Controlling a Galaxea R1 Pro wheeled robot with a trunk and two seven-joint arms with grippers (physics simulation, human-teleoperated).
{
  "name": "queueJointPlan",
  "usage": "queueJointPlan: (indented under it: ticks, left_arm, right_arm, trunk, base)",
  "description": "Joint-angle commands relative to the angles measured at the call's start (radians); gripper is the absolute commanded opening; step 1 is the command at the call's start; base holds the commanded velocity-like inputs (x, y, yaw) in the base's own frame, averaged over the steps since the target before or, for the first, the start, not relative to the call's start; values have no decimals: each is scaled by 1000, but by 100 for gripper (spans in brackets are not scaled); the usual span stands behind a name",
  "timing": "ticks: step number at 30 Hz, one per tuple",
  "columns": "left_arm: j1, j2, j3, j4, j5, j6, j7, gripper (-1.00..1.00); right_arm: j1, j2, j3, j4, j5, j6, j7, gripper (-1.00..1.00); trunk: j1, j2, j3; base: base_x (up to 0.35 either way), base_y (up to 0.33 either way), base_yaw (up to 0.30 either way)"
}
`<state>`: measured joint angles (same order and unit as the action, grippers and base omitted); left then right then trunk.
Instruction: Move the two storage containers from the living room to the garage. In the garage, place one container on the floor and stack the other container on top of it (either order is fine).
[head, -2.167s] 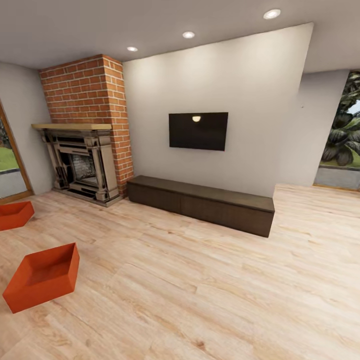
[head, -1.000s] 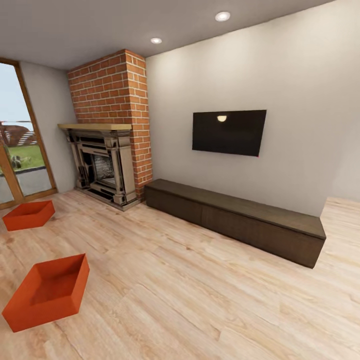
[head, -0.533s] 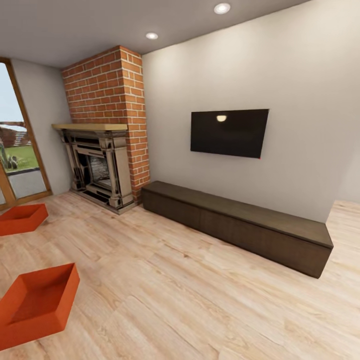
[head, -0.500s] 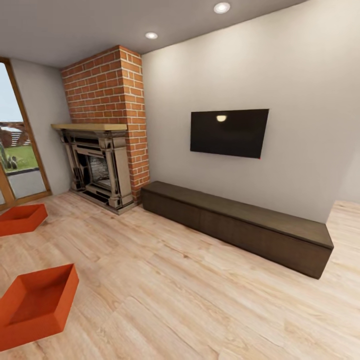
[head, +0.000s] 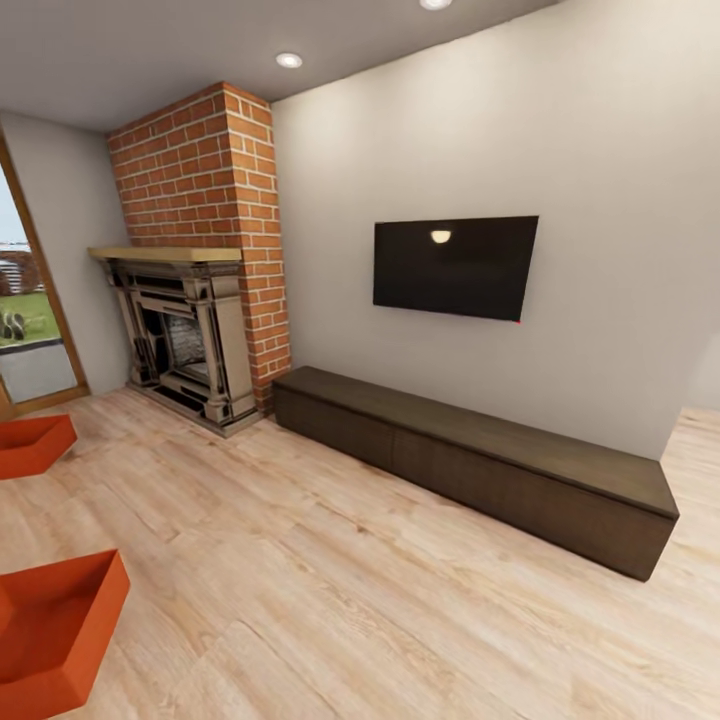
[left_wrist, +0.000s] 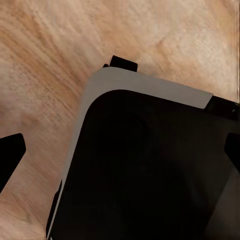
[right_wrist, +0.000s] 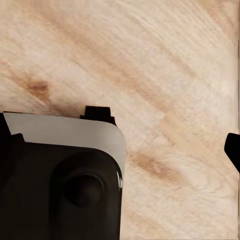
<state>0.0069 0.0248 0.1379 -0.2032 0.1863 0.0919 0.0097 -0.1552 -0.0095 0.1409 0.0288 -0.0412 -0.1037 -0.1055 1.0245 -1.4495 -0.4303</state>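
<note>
- Living room setting: light wood plank floor (head: 400, 600), beige wall (head: 600, 130), recessed ceiling lights (head: 289, 60).
- Red brick fireplace (head: 200, 250) stands at the far left corner of the floor, with a wooden mantel and a dark firebox.
- Low dark wood cabinet (head: 470, 455) runs along the base of the wall, starting just beside the fireplace and ending near the floor's far right side.
- Black television (head: 455, 265) is mounted on the wall above the cabinet, apart from it.
- Glazed door (head: 25, 330) with a wooden frame sits at the far left, showing grass outside.
- Nearer storage container (head: 55, 630): red-orange, open-topped, resting on the floor at the near left edge of the head view, partly cut off by that edge.
- Farther storage container (head: 30, 445): same colour and form, on the floor near the glazed door, also partly cut off; well apart from the nearer one.
- Open room: a wide span of bare planks lies between the containers and the cabinet, and across the whole near right portion of the floor.
- Left wrist view: a dark rounded housing with a pale grey rim (left_wrist: 145, 165) hangs over wood planks; the left end effector's finger spacing cannot be determined.
- Right wrist view: a similar dark housing with a grey rim (right_wrist: 60, 180) hangs over wood planks; the right end effector's finger spacing cannot be determined.
</note>
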Motion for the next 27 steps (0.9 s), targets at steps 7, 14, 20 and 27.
queueJointPlan:
  ticks: [7,14,20,27]
  left_arm:
    - [1,1,0,-4,10,8,1,100]
    - [1,1,2,-4,10,8,1,100]
    - [1,3,2,-4,10,10,1,100]
    - [1,4,2,-4,10,11,1,100]
  right_arm:
    - [-1,-1,10,3,-2,2,-2,100]
    - [-1,-1,11,2,-2,5,1,100]
    - [-1,2,8,3,-4,8,7,100]
    - [-1,0,9,3,-5,7,3,100]
  trunk:
    - [1,0,-1]
    - [1,0,-1]
    - [1,0,-1]
    - [1,0,-1]
  base:
    - [294,-153,0]
    - [295,-152,0]
    - [314,-79,0]
    - [323,-9,103]
